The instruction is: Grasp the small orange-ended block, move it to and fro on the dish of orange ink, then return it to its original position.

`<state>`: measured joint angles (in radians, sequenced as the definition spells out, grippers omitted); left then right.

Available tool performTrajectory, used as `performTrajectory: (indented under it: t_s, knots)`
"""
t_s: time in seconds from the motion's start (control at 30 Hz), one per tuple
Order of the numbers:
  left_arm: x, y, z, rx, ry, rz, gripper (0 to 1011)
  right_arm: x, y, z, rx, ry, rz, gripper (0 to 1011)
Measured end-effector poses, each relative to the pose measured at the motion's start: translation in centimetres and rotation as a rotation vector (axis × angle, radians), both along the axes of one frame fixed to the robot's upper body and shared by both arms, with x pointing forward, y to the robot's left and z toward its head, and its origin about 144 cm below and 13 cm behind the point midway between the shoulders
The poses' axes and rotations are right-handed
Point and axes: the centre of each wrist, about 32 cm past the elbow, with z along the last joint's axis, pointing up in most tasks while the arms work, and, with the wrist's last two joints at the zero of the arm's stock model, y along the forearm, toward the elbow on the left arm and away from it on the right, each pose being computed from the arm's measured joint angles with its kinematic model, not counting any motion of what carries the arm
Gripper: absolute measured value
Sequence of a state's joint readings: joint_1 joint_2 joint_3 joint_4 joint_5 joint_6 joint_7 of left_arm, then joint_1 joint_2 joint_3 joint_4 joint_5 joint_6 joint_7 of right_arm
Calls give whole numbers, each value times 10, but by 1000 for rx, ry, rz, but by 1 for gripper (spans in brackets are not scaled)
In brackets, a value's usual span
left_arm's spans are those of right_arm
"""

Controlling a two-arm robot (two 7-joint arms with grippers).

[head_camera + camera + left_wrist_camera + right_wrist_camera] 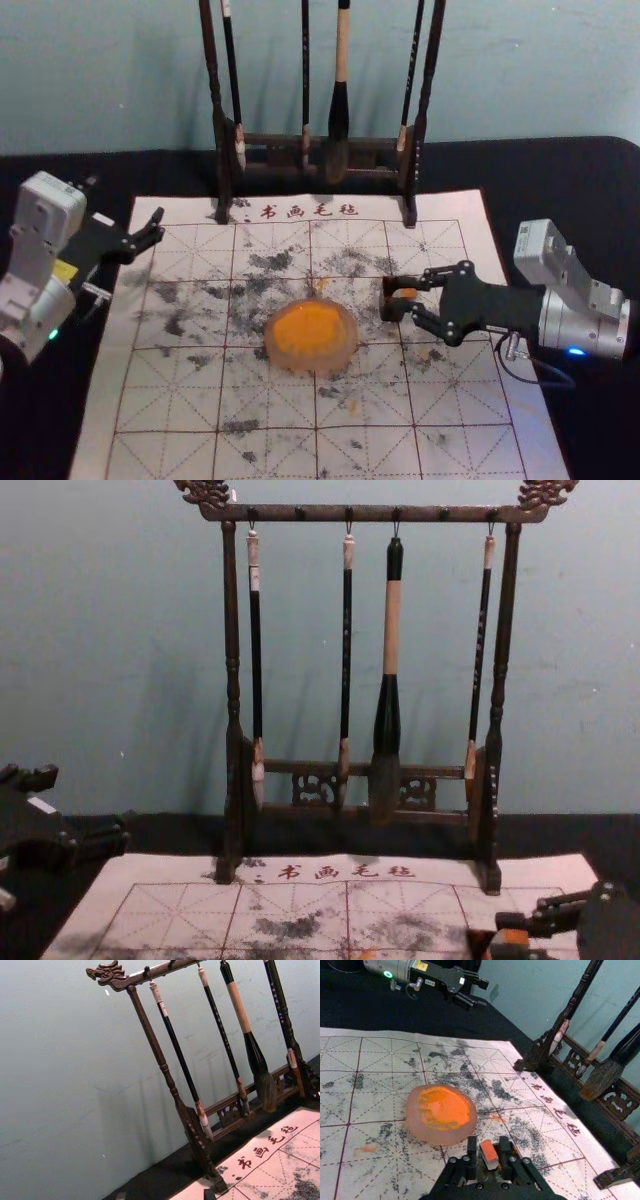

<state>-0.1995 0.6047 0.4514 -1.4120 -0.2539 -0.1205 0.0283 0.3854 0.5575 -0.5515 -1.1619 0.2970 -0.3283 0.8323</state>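
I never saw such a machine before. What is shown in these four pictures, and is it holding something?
This is a robot with two arms. The head view looks down from its head; the chest view looks forward from lower down; each wrist view comes from a camera on that arm.

A white mat with printed lines and dark smudges lies on the table. On it is a dish of orange ink. Behind stands a rack with four hanging brushes.

The left gripper waits at the mat's left side, jaws apart, holding nothing. The right gripper is at the small orange-ended block, right of the dish; whether it grips it, I cannot tell.
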Motion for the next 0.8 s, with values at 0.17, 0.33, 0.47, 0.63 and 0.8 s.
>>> performTrajectory:
  t_s: [0.17,0.33,0.47,0.63,0.8]
  knots:
    - [0,0,0,0,0,0,1001,0,0,0,0,0,0,178]
    - [0,0,0,0,0,0,1001,0,0,0,0,0,0,147]
    - [0,0,0,0,0,0,1001,0,0,0,0,0,0,145]
    - [0,0,0,0,0,0,1001,0,0,0,0,0,0,145]
    - [0,0,0,0,0,0,1001,-1,1,3,14,-5,-29,144]
